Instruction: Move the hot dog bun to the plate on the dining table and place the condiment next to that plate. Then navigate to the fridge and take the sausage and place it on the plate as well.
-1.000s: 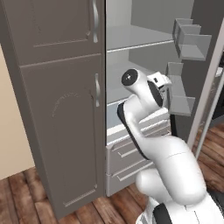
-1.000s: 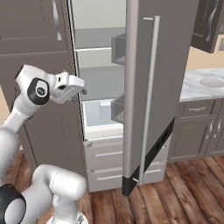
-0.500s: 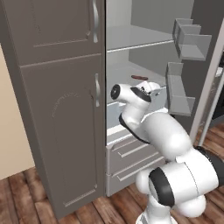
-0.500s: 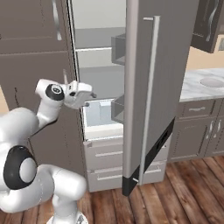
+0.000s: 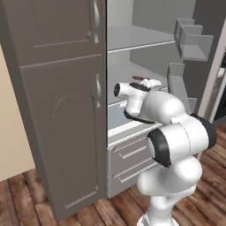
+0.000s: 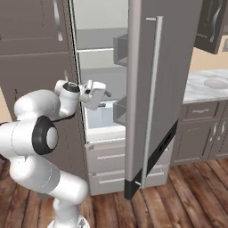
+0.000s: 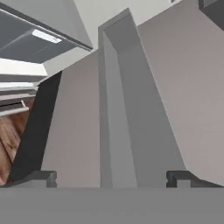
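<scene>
Since a second ago your arm has folded lower, swinging the gripper (image 6: 105, 94) into the open fridge (image 6: 100, 71); fingers (image 7: 43, 178) spread wide, empty. Sausage lies on the fridge's middle shelf.

The white arm folds down and swings in toward the open grey fridge (image 6: 142, 89); its wide-open two-finger gripper (image 6: 105, 93) now sits lower, at the middle shelf, pointing toward the grey door bins (image 7: 118, 109).
</scene>
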